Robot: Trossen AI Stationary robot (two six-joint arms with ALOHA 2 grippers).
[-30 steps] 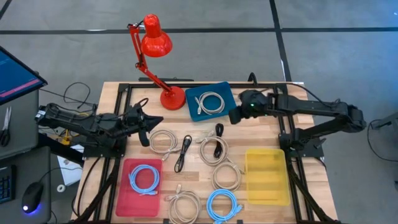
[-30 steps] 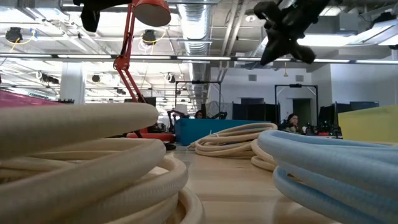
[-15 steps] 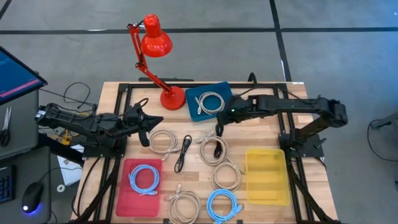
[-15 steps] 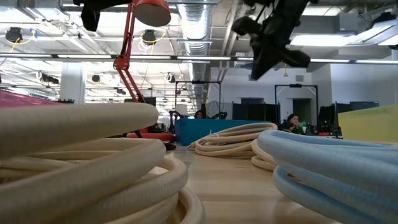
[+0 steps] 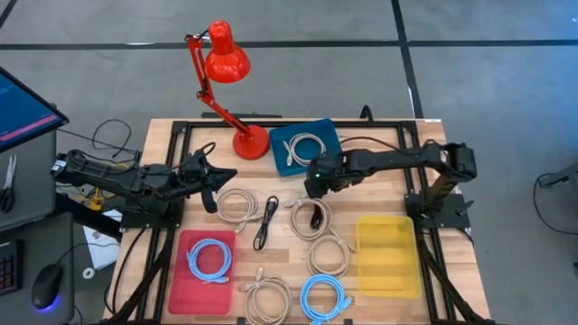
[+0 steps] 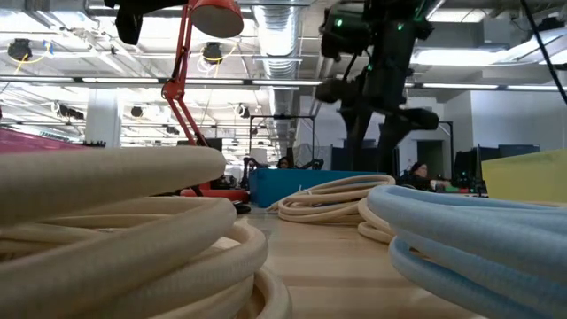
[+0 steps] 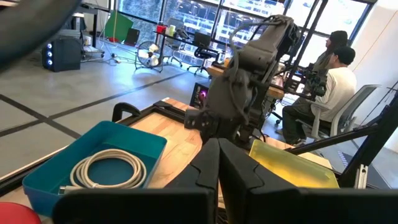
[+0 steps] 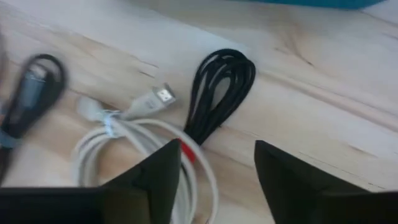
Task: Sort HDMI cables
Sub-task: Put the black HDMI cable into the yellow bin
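A thin black HDMI cable bundle (image 8: 219, 93) lies on the table, its lower end across a beige-white coil (image 5: 312, 221). My right gripper (image 8: 217, 180) hovers open just above it, fingers pointing down, one on either side of the bundle's line, touching nothing; in the high view it (image 5: 312, 187) covers the bundle's far end. My left gripper (image 7: 219, 168) waits shut at the table's left (image 5: 213, 177). Another black bundle (image 5: 265, 222), beige coils (image 5: 237, 205) (image 5: 330, 256) (image 5: 268, 298) and a light-blue coil (image 5: 323, 298) lie loose on the wood.
A blue tray (image 5: 282, 135) at the far middle holds a beige coil. A red tray (image 5: 185, 280) near left holds a light-blue coil. A yellow tray (image 5: 386, 257) stands near right. A red desk lamp (image 5: 226, 63) rises just left of the blue tray. People sit beyond the table.
My right gripper has swung from the table's far right toward the left and near side, come down over the black bundle on the beige coil, tipped to point down, and opened. The cables have stayed in place.
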